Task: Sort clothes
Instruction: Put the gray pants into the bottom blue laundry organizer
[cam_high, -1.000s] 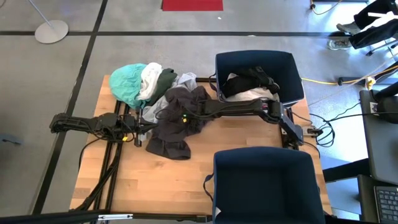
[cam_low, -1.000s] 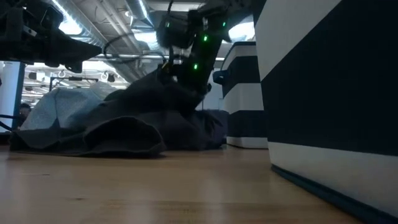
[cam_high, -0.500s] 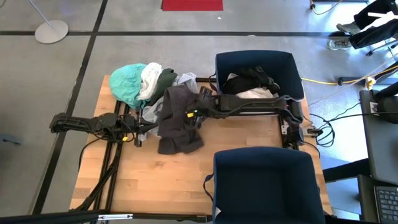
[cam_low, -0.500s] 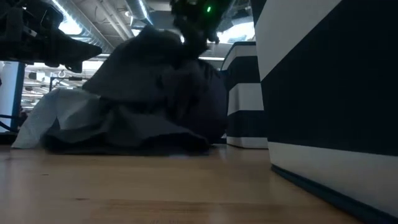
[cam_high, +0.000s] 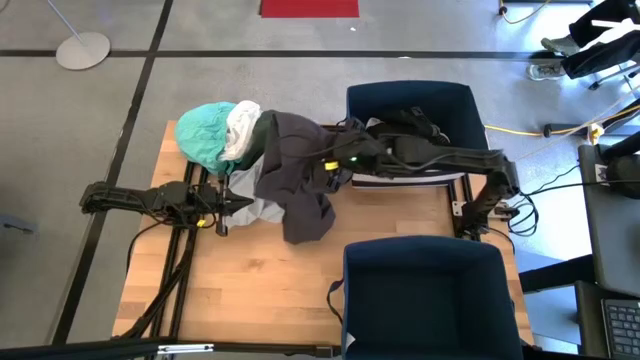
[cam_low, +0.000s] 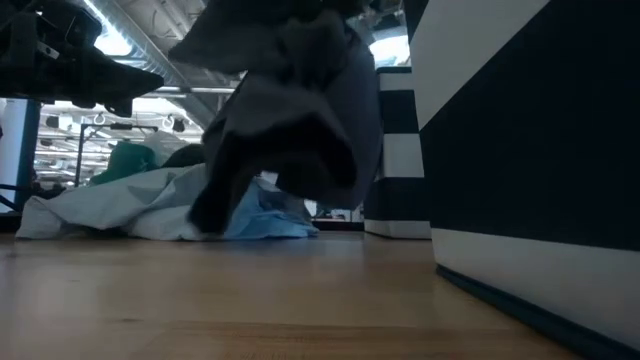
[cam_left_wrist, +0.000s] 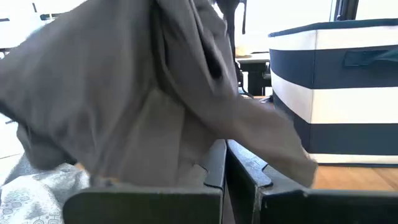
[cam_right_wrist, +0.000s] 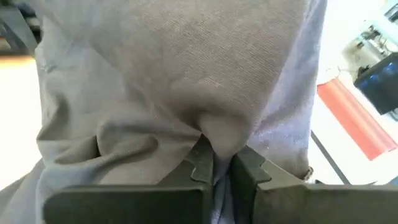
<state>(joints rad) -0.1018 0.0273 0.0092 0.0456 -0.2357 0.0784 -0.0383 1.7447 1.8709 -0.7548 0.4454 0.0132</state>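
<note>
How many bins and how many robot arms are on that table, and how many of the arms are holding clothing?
Navy bins: 2, the far bin and the near bin
Robot arms: 2, with the left gripper and the right gripper
Arms holding clothing: 1, the right, shut on the dark grey garment
Total bins and arms: 4

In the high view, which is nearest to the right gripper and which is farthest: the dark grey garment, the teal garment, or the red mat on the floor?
1. Dark grey garment: held in the right gripper, hanging over the table's middle.
2. Teal garment: at the table's far left corner, in the pile.
3. Red mat: on the floor beyond the table, at the picture's top edge.
</note>
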